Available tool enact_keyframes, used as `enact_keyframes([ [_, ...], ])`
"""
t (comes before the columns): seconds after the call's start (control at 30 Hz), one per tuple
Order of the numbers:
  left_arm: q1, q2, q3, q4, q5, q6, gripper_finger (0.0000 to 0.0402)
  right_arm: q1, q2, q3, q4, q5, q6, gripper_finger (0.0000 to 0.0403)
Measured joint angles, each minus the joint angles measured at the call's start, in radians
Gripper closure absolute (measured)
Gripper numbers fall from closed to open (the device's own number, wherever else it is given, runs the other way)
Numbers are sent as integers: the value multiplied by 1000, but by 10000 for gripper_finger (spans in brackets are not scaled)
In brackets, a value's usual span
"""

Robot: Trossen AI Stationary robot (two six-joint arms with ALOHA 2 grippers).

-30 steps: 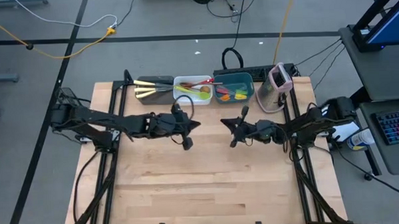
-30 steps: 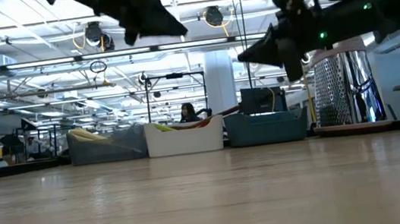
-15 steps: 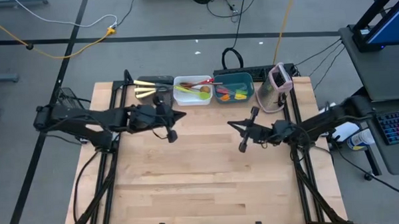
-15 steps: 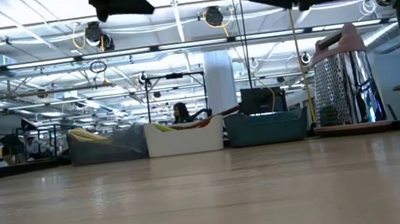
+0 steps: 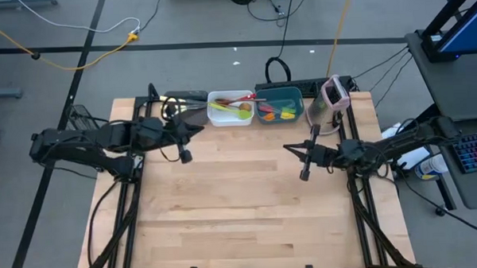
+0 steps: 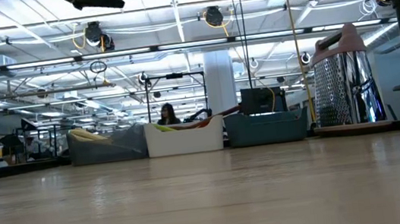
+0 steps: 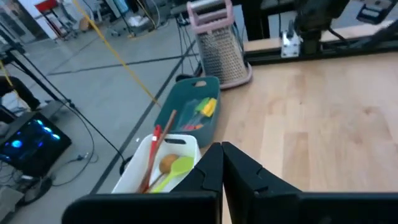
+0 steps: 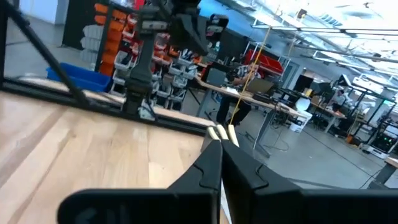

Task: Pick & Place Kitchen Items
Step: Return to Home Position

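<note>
Cream-handled knives [image 5: 176,111] lie flat in the dark grey tub [image 5: 181,94] at the table's far edge. In the white tub [image 5: 230,123] beside it, a green spoon [image 5: 220,109], a red spoon [image 5: 236,97] and a wooden spoon [image 5: 243,107] lie crossed. Spatulas [image 5: 279,112] with yellow, green and orange heads lie in the teal tub [image 5: 299,104].

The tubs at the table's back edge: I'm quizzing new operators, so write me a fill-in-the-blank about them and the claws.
The green spoon lies in the ___ tub. The grater stands beside the ___ tub. Both the left claw and right claw are ___, holding nothing. Missing words: white; teal; shut.
</note>
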Motion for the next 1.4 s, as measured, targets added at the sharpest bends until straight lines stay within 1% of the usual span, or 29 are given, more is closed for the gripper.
enact_keyframes([
  [0.13, 28, -50, -44, 7, -1, -9, 394, 0, -70, 0, -92, -2, 19, 403],
  [0.27, 64, -121, -130, 44, 0, -10, 399, 0, -137, 0, -163, -2, 62, 403],
  [0.33, 80, -165, -186, 98, 0, -19, 396, 0, -171, 0, -205, -12, 81, 403],
  [0.43, 98, -238, -278, 177, 7, -32, 391, 0, -224, 0, -286, -87, 102, 403],
  [0.57, 111, -334, -388, 262, 75, -34, 399, 0, -289, 0, -370, -200, 135, 403],
  [0.67, 111, -403, -449, 299, 106, -38, 395, 0, -331, 0, -398, -212, 160, 403],
  [0.83, 111, -493, -508, 314, 105, -38, 399, 0, -412, 0, -466, -212, 196, 403],
  [1.03, 111, -583, -536, 312, 97, -25, 394, 0, -509, 0, -583, -212, 227, 403],
  [1.13, 111, -618, -550, 313, 96, -10, 399, 0, -553, 0, -622, -212, 235, 403],
  [1.23, 111, -649, -573, 315, 96, -10, 394, 0, -600, 0, -673, -212, 233, 403],
  [1.33, 111, -676, -612, 324, 96, -19, 397, 0, -650, 0, -736, -212, 233, 403],
  [1.4, 111, -688, -643, 358, 96, -34, 399, 0, -681, 0, -773, -213, 244, 403],
])
